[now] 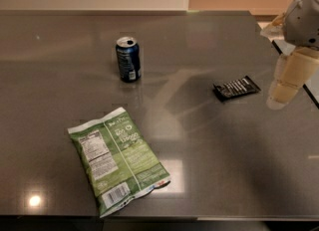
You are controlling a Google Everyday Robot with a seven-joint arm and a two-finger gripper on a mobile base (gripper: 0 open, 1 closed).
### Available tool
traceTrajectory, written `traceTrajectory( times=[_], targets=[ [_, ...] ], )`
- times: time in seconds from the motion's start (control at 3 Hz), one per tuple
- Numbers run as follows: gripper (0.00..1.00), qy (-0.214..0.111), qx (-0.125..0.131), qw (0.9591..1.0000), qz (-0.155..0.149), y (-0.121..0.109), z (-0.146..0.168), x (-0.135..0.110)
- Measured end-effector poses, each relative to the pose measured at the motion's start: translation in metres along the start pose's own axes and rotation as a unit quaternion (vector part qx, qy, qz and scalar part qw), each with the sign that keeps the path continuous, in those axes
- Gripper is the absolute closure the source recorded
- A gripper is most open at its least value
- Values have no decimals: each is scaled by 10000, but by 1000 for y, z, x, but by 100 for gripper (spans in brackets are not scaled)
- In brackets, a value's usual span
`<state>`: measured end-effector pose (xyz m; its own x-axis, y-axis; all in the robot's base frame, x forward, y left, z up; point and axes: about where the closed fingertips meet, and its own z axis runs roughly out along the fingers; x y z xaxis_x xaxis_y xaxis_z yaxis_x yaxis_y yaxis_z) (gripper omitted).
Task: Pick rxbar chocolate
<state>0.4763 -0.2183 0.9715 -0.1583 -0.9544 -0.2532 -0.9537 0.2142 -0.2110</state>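
The rxbar chocolate (236,88) is a small flat black bar with white lettering, lying on the grey table (209,165) at the right of centre. My gripper (282,93) hangs at the right edge of the view, cream-coloured, just right of the bar and above the table. It holds nothing that I can see.
A blue soda can (128,59) stands upright left of the bar, toward the back. A large green snack bag (117,159) lies flat near the table's front edge. The table's right edge runs just behind the gripper.
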Motion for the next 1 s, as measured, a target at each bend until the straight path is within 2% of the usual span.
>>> traceTrajectory(
  times=[0.67,1.0],
  targets=[
    [0,-106,-45,9988,-474,-54,41,-2],
    [0,9,-201,9967,-783,-71,68,1]
  ],
)
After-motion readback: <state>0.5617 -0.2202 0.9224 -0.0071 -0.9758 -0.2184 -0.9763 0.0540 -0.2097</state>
